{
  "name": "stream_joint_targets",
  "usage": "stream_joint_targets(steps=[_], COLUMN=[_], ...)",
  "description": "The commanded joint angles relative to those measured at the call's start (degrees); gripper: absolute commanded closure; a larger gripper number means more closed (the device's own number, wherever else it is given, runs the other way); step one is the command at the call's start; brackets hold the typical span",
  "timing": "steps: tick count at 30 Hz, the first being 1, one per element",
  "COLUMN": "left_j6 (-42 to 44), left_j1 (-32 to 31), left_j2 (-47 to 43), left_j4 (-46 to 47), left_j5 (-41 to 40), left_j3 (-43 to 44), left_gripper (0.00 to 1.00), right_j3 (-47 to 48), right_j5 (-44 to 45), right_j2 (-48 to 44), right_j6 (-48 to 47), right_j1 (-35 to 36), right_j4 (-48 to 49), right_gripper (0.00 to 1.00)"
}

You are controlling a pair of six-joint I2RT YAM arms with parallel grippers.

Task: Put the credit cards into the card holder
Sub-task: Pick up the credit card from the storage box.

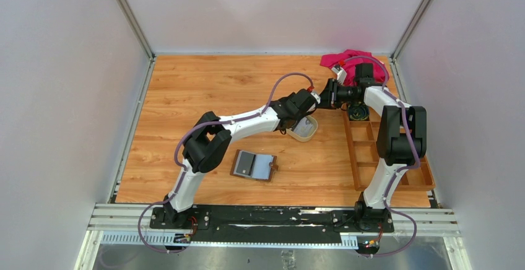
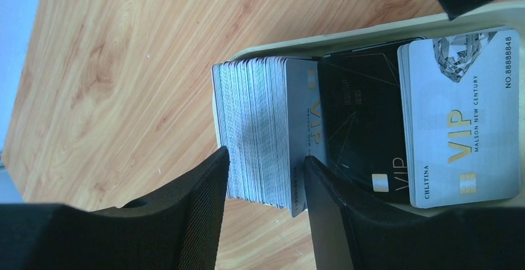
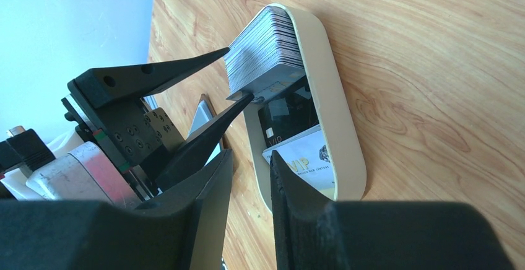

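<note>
A thick stack of grey credit cards (image 2: 260, 127) stands on edge at one end of the cream oval tray (image 2: 347, 38). My left gripper (image 2: 266, 156) is closing on this stack, one finger at each face. In the right wrist view the stack (image 3: 266, 47) sits between the left gripper's tips (image 3: 240, 73). A black card (image 2: 362, 115) and a white VIP card (image 2: 461, 121) lie flat in the tray. The brown card holder (image 1: 254, 165) lies open on the table, near the arm bases. My right gripper (image 3: 251, 153) hovers beside the tray (image 3: 334, 96), jaws a narrow gap apart, empty.
A wooden compartment box (image 1: 354, 158) stands along the right edge of the table, beside the right arm. A pink cloth (image 1: 343, 62) lies at the back right corner. The two grippers (image 1: 303, 118) (image 1: 323, 91) are close together over the tray (image 1: 304, 135).
</note>
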Motion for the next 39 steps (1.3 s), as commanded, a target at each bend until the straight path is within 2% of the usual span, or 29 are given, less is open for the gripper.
stream_joint_targets(steps=[1, 14, 22, 30, 33, 39], left_j6=[0.5, -0.6, -1.2, -2.1, -3.1, -4.3], left_j1=[0.2, -0.1, -0.1, -0.1, -0.1, -0.1], left_j2=[-1.2, -1.8, -1.8, -2.2, -3.2, -4.7], left_j4=[-2.1, -3.0, -3.3, -4.0, -5.1, -5.3], left_j5=[-1.8, -0.7, 0.2, 1.2, 2.9, 5.9], left_j3=[1.8, 2.1, 2.3, 2.5, 3.0, 2.5], left_gripper=[0.48, 0.61, 0.76, 0.82, 0.87, 0.90], right_j3=[-1.0, -0.9, -0.9, -0.9, -0.9, -0.9], right_j5=[-1.9, -2.1, -2.3, -2.5, -2.5, -2.5], right_j2=[1.4, 1.7, 1.8, 1.8, 1.7, 1.8], right_j6=[0.3, 0.7, 0.7, 0.7, 0.8, 0.7], right_j1=[-0.7, -0.6, -0.6, -0.6, -0.6, -0.6], right_j4=[0.1, 0.2, 0.2, 0.2, 0.2, 0.2], right_gripper=[0.67, 0.67, 0.68, 0.68, 0.68, 0.68])
